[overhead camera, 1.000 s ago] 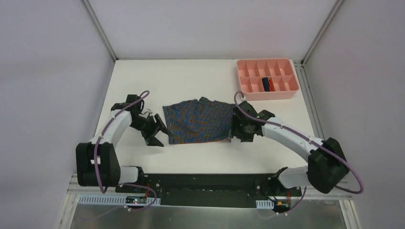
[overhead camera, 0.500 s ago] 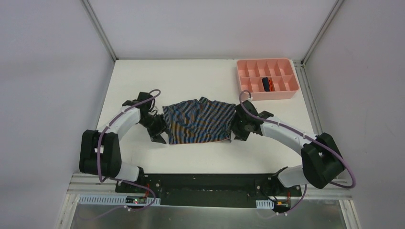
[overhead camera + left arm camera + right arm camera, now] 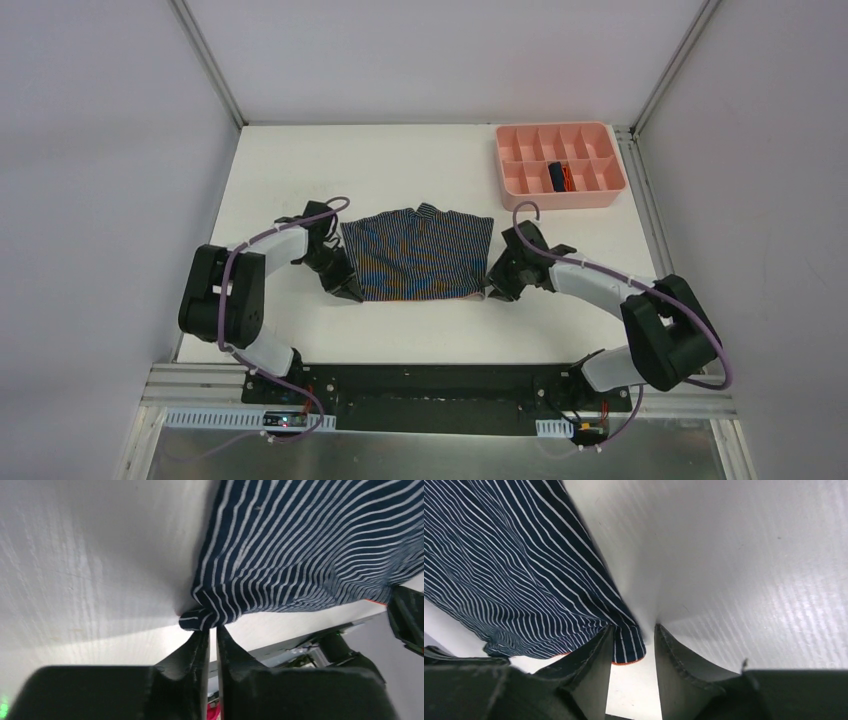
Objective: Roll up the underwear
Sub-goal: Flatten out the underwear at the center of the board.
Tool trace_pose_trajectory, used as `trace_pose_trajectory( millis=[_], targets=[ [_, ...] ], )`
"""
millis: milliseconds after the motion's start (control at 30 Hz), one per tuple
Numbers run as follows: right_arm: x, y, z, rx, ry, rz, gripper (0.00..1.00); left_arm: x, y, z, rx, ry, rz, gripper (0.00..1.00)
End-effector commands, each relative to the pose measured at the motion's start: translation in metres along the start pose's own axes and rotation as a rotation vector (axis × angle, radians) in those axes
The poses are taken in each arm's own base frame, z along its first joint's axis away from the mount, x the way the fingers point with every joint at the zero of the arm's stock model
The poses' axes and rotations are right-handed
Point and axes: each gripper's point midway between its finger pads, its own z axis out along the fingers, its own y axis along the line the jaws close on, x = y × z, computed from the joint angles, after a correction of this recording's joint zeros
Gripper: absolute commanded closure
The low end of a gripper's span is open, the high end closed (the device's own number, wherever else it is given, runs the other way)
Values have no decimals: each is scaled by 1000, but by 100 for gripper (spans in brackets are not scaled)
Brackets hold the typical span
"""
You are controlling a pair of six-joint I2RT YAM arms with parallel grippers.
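Left gripper (image 3: pixel 210 630): the jaws are drawn almost together, with only a thin slit between them. The tips sit at the bunched near-left corner of the striped underwear (image 3: pixel 418 255). The corner touches the tips, but it cannot be told whether any cloth is pinched between them.

Right gripper (image 3: pixel 633 628): the jaws are parted and straddle the near-right corner of the same garment. The cloth lies against the inner face of one finger, with bare table showing between it and the other. An orange edge shows under this corner. The jaws have not closed on the cloth.

Striped underwear: dark blue with thin pale stripes, lying spread mostly flat at mid-table between the two grippers, unrolled.

Second underwear (image 3: pixel 557 177): a small dark roll with orange showing, sitting in a near-row compartment of the pink tray (image 3: pixel 562 203).

The pink tray stands at the far right corner of the white table (image 3: pixel 300 170), well apart from the striped garment.
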Motion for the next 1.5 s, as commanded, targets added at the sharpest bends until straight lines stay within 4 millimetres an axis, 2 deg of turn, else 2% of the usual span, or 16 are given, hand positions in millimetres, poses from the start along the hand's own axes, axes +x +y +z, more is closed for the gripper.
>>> trace_pose_trajectory(
  millis=[0, 133, 267, 367, 567, 667, 767, 833, 933, 1033, 1133, 1167, 1200, 1233, 1333, 1467],
  targets=[
    [5, -2, 13, -12, 25, 81, 66, -3, 9, 7, -43, -13, -6, 99],
    [2, -3, 12, -10, -2, 106, 97, -3, 4, 7, -22, -1, -3, 100],
    [-24, 13, -16, -16, -95, 24, 100, -4, -19, -8, 63, -4, 24, 100],
    [-59, 37, -49, -35, -200, -53, 100, -10, -50, -26, 160, 6, 56, 100],
    [-129, 134, -150, -199, -396, -236, 100, -18, -126, -60, 317, 30, 147, 100],
    [-138, 196, -194, -341, -419, -301, 100, -2, -171, -66, 354, 39, 227, 100],
    [-125, 254, -226, -486, -403, -385, 100, 19, -205, -79, 399, 49, 276, 100],
    [-100, 280, -231, -543, -342, -455, 100, 11, -196, -101, 421, -13, 215, 100],
    [-49, 296, -205, -555, -197, -551, 100, -13, -141, -147, 477, -155, 8, 95],
    [21, 292, -156, -528, -51, -608, 100, -30, -61, -172, 450, -301, -229, 94],
    [95, 270, -103, -482, 84, -629, 100, -26, -15, -175, 314, -374, -296, 94],
    [119, 262, -90, -460, 136, -641, 96, -25, -11, -171, 296, -368, -307, 92],
    [139, 254, -80, -436, 189, -662, 74, -24, -10, -169, 292, -360, -318, 90],
    [154, 247, -73, -409, 227, -689, 60, -25, -9, -168, 289, -357, -322, 87],
    [146, 239, -74, -353, 182, -737, 43, -29, -12, -168, 295, -350, -305, 78],
    [89, 241, -87, -343, 36, -676, 39, -20, -22, -156, 307, -270, -247, 62]
  ],
)
